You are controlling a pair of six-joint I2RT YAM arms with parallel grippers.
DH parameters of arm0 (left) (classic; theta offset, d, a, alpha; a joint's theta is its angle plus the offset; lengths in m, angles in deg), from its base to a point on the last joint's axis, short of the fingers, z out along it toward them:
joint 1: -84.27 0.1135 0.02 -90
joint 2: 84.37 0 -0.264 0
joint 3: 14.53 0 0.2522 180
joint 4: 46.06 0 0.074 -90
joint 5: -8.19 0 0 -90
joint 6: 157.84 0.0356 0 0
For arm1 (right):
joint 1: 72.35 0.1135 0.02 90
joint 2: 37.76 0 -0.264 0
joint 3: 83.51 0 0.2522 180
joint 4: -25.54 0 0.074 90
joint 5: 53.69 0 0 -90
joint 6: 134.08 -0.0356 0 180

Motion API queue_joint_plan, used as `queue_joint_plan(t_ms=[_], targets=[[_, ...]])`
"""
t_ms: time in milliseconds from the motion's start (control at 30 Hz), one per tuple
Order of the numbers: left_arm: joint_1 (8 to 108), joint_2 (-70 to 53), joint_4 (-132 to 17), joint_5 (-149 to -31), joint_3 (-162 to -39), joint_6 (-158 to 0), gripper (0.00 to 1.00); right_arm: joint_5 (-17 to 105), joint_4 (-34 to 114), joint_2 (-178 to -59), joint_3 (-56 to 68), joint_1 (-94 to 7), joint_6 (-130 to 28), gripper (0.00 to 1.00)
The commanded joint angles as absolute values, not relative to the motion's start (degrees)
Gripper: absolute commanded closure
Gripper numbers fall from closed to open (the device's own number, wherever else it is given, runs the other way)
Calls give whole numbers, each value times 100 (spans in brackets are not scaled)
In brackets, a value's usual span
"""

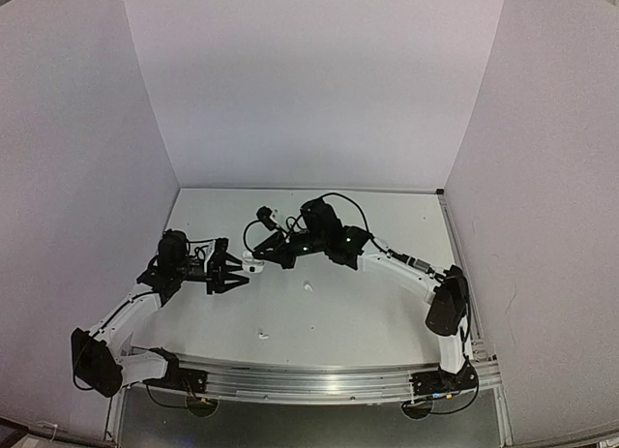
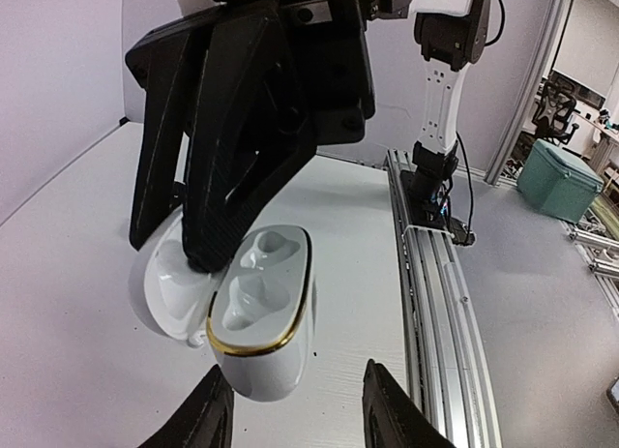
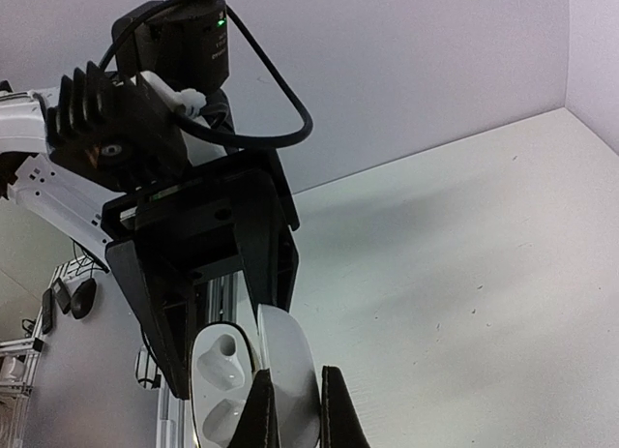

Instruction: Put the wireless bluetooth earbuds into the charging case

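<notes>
The white charging case [image 2: 261,342] is open, both wells empty. The right gripper [image 3: 295,385] clamps its lid; the left gripper [image 2: 295,395] straddles its base, jaws apart. Two white earbuds [image 1: 309,286] lie on the table [image 1: 387,313], nearer than the case.

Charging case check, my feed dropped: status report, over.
Right hand shut on open lid of glossy white gold-rimmed charging case. Left hand open at its base. Sockets empty; nothing blocking them.
</notes>
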State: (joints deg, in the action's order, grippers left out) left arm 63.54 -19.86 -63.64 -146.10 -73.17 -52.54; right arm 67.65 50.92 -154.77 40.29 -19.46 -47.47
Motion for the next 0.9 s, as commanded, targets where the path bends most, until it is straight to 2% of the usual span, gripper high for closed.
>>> queue_joint_plan(t_ms=[0,433,667,800,867], targets=[[6343,-2050,-5830,-14595,-7303,-5340,59,6688,4930,-15087,4192,-1943,-4558,100],[6345,-1904,-5764,-14998,-7489,-5854,61,6451,4842,-15106,4241,-1785,-3910,100],[6346,-1874,-5798,-15037,-7496,-5848,82,6423,4806,-15106,4291,-1783,-3846,100],[6344,-1871,-5800,-15028,-7491,-5847,89,6402,4783,-15105,4283,-1780,-3845,100],[6344,-1872,-5799,-15034,-7485,-5827,96,6400,4765,-15099,4283,-1779,-3849,100]])
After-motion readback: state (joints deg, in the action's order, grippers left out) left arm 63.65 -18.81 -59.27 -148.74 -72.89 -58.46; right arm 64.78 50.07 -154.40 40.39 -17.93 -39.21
